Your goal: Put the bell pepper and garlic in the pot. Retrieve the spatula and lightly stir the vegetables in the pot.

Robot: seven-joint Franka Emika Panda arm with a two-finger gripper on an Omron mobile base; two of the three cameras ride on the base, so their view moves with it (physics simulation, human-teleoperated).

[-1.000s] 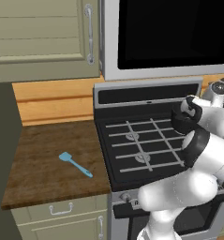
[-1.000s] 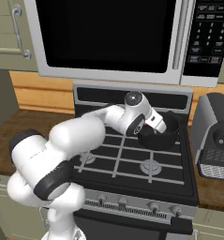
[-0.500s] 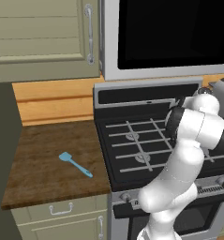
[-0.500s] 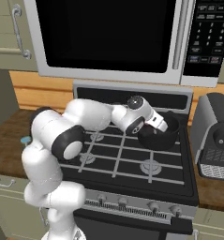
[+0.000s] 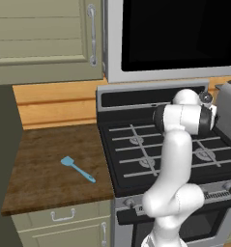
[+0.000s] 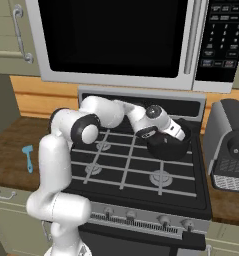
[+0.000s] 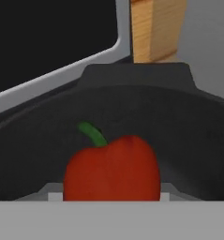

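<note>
In the left base view you see the spatula lying flat on the wooden table, left of the stove and well apart from the arm; the arm reaches over the burners toward the grey coffee machine at the right edge.

In the right base view you see the gripper over the pot, which stands on the rear right burner; the spatula is far left on the table; the microwave hangs above; you cannot tell here how the jaws stand.

In the hand view you see the bell pepper close in front, red with a green stem, between the jaws; the dark wall of the pot curves behind it; the jaws seem to pinch the pepper on both sides, with a light piece showing at each side.
</note>
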